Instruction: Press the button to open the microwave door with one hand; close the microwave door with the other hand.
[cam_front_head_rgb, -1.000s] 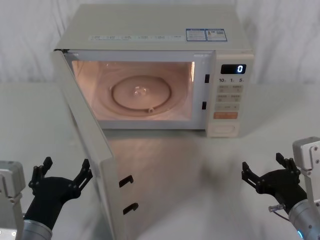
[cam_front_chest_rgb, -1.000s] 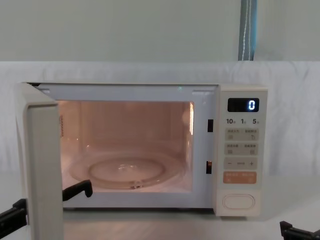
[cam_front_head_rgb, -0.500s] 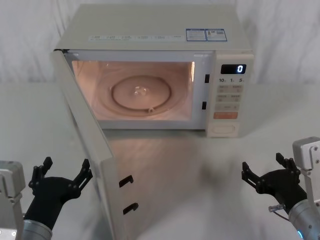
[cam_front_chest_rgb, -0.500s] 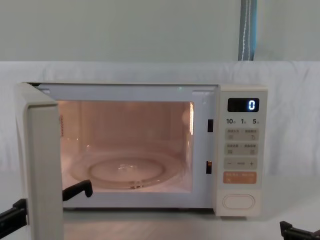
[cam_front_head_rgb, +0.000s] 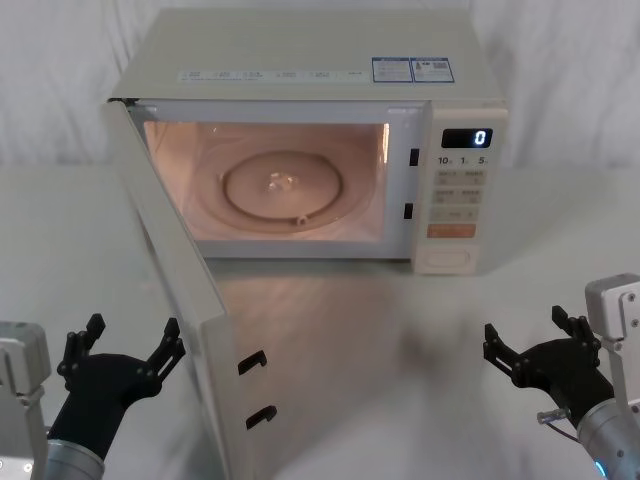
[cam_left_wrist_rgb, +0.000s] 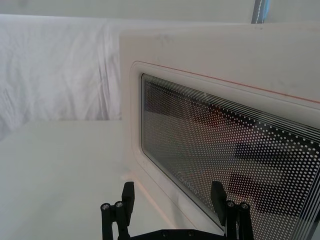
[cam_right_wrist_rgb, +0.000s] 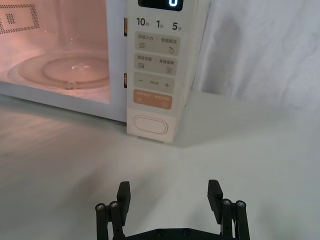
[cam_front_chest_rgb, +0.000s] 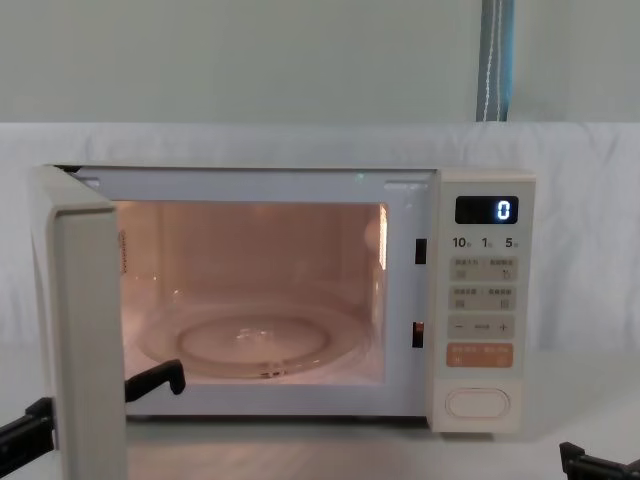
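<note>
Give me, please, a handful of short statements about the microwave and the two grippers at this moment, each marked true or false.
1. The microwave door stands wide open. True.
2. The right gripper is pressing the button. False: it hovers open, low over the table, well short of the button.
3. The display reads 0. True.
4. The left gripper is shut on the door's edge. False: it is open, on the door's outer side, not gripping it.
5. The cavity is lit, with the glass turntable inside. True.
</note>
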